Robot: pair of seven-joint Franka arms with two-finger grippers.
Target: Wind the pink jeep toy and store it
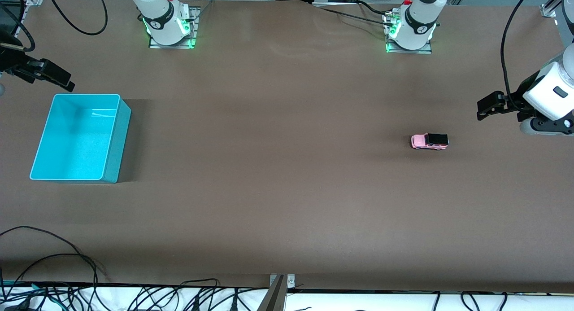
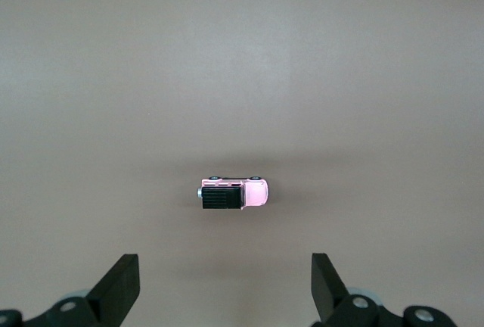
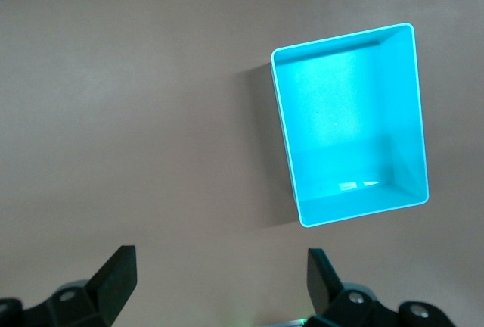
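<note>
The pink jeep toy (image 1: 429, 141) stands on its wheels on the brown table toward the left arm's end, pale pink with a black rear top. It also shows in the left wrist view (image 2: 234, 194). My left gripper (image 1: 483, 108) is open and empty, up in the air beside the jeep at the table's end; its fingers (image 2: 121, 281) frame bare table just short of the jeep. The turquoise bin (image 1: 119, 145) is empty at the right arm's end. My right gripper (image 1: 63, 77) is open and empty, over the table beside the bin (image 3: 404, 115).
The two arm bases (image 1: 168, 21) (image 1: 410, 28) stand along the table's edge farthest from the front camera. Loose black cables (image 1: 67, 257) and a metal bracket (image 1: 280, 284) lie at the edge nearest the front camera.
</note>
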